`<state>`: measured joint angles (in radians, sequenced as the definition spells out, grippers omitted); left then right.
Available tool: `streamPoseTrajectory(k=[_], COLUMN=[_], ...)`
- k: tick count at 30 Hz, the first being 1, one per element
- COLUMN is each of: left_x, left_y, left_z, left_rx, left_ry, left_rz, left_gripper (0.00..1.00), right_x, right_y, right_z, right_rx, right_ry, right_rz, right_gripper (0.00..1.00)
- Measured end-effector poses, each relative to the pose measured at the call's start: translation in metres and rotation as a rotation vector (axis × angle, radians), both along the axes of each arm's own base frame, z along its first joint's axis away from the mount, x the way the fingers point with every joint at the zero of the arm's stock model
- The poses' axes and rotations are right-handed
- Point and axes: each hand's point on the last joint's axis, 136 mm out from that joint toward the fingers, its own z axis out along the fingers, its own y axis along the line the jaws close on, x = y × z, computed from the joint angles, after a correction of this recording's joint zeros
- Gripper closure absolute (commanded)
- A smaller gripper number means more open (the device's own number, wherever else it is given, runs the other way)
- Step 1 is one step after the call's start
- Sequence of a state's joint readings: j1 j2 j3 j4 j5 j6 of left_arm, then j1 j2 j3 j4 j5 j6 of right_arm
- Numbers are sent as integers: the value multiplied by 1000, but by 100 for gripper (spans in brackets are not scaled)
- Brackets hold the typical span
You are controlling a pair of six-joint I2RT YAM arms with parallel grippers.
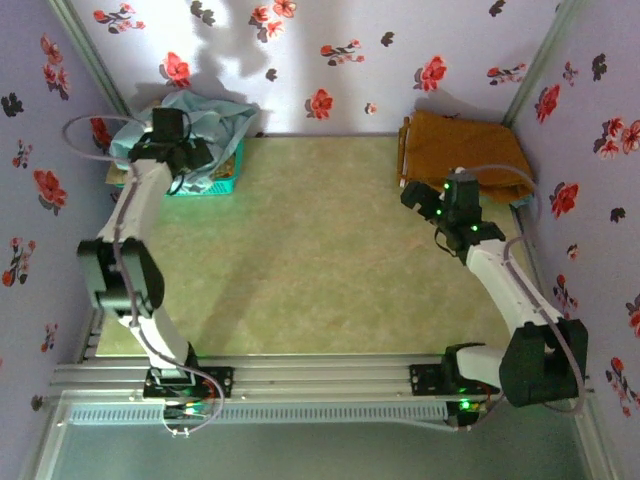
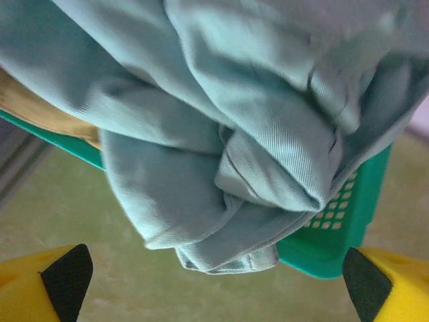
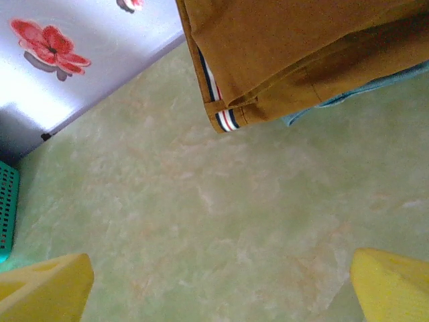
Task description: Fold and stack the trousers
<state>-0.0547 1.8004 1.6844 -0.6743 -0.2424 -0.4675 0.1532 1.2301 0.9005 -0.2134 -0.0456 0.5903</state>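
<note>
Pale-blue trousers: 1 | green basket: 1 | orange-brown garment: 1 | blue garment under it: 1

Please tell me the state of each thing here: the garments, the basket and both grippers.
basket: upright on the table
trousers: crumpled, heaped in the basket, hanging over its rim
orange-brown garment: folded, flat on a blue garment
left gripper: open, empty
right gripper: open, empty

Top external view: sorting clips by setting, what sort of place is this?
Likely a staged robot test booth: flowered wall panels enclose a green tabletop, with a laundry basket of trousers.
</note>
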Motion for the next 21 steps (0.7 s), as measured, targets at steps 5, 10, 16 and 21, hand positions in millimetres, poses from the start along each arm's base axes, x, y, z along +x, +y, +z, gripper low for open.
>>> streamPoseTrajectory(k=[5,10,16,21], left_x=[26,48,50,43], left_y=[-3,-4,-6,-9], left_z=[-44,-71,-68,-37], left_rx=[65,114,163,199], left_ry=[111,163,174,123], left_rz=[-42,-93,-150,-174], left_gripper=[4,59,100,100], right_x=[3,3,1,-1], right_y=[6,10,11,13], right_z=[-4,-3,-1,6], right_rx=[6,17,22,32], right_ry=[16,24,25,6], right_rz=[26,43,50,60], right_gripper=[1,1,1,1])
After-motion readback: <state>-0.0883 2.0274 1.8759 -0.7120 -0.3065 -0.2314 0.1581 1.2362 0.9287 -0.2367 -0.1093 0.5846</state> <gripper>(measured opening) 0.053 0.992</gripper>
